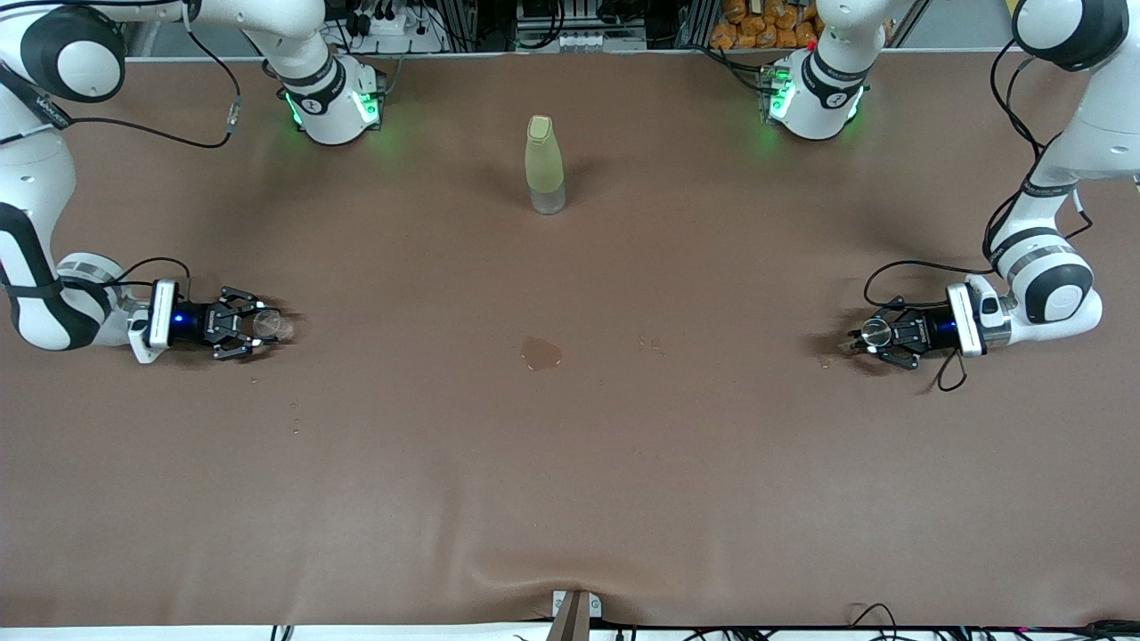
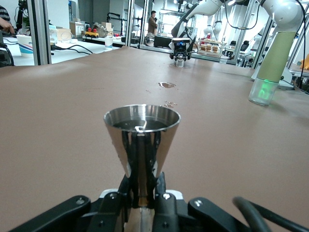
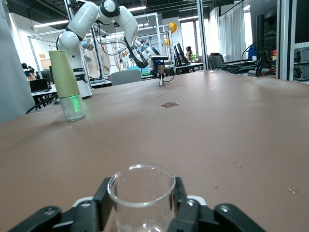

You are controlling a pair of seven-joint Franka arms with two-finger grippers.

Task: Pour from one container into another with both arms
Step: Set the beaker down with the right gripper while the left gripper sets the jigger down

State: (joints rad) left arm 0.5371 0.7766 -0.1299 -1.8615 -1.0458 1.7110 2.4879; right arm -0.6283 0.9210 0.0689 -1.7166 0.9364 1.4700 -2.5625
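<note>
Only in the left wrist view is liquid seen inside the metal cup (image 2: 141, 140), clamped by the left tool (image 1: 868, 339) low over the worktop (image 1: 570, 463); the glass cup (image 3: 141, 197), grasped by the right tool (image 1: 254, 330), appears empty.

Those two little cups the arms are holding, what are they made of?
The metal cup in the left gripper looks like polished steel: silvery, mirror-like reflections. The glass cup in the right gripper looks like clear glass, possibly plastic: colourless, see-through.
</note>
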